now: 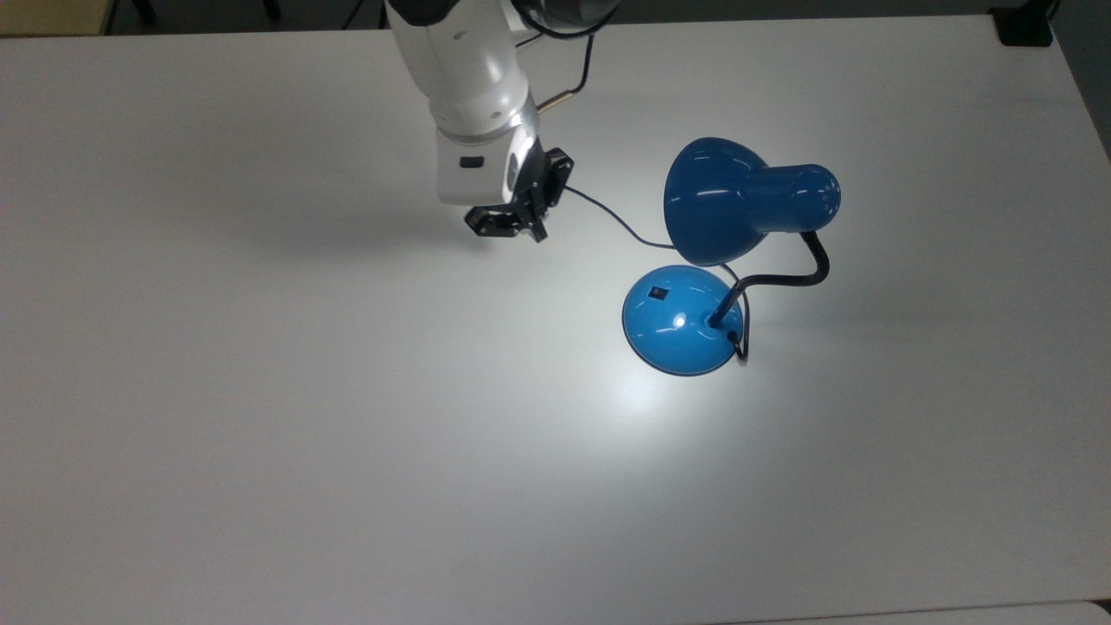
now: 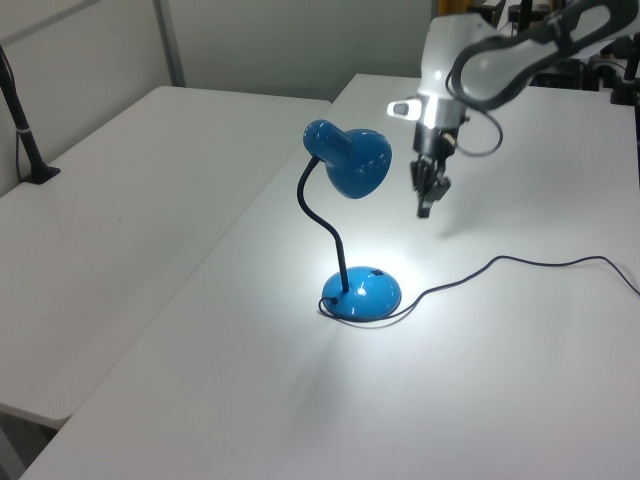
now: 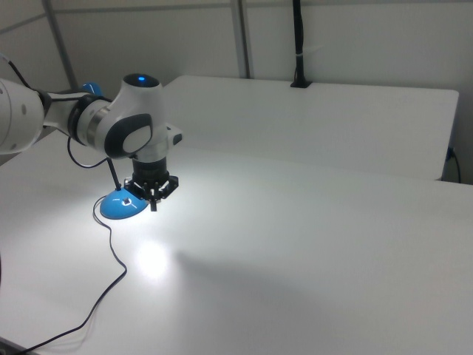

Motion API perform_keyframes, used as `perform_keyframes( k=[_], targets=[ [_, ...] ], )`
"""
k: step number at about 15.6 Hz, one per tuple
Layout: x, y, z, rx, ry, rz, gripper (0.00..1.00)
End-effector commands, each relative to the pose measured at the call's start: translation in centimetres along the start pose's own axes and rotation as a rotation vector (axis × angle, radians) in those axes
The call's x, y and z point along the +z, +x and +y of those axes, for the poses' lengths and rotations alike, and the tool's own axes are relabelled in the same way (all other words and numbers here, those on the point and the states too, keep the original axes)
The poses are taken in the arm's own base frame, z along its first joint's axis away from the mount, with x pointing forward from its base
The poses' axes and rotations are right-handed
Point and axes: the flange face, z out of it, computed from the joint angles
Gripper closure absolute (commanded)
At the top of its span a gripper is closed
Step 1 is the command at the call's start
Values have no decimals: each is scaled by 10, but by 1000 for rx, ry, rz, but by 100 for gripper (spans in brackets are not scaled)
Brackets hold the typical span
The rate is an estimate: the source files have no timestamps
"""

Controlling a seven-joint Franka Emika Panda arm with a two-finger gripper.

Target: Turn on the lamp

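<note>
Above the table (image 1: 260, 434), gripper (image 1: 514, 227) hangs, seemingly off the lit lamp (image 1: 686, 332).

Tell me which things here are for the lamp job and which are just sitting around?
For the job:
- blue desk lamp, lit
- black switch on its base
- lamp cord
- robot claw, off the lamp

Just around:
- white table
- second table
- black post

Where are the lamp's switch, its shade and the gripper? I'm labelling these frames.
switch (image 1: 660, 292), top view, the small black rocker on the blue base.
shade (image 1: 707, 204), top view, the outside of the blue bell.
gripper (image 1: 514, 227), top view, between the black fingertips.
</note>
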Motion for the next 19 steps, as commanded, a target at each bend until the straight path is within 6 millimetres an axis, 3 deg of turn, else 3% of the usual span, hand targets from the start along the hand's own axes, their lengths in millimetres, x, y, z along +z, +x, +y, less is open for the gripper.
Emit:
perform_keyframes(
  k=[1,4,5,6,10,13,14,15,17,19],
  targets=[
    [-51,-35,23,93,-45,-79,100],
    [-95,-39,36,176,-135,-138,100],
    [-121,-38,35,213,-165,-169,100],
    [-133,-38,33,234,-168,-191,100],
    [-191,-28,10,431,-218,-141,94],
    [-211,-19,-17,540,-245,-130,86],
    [-214,-16,-25,566,-258,-128,78],
    [-220,-15,-31,596,-270,-114,63],
    [-226,-12,-43,628,-300,-103,47],
    [-231,-17,-50,664,-317,-127,21]
  ],
)
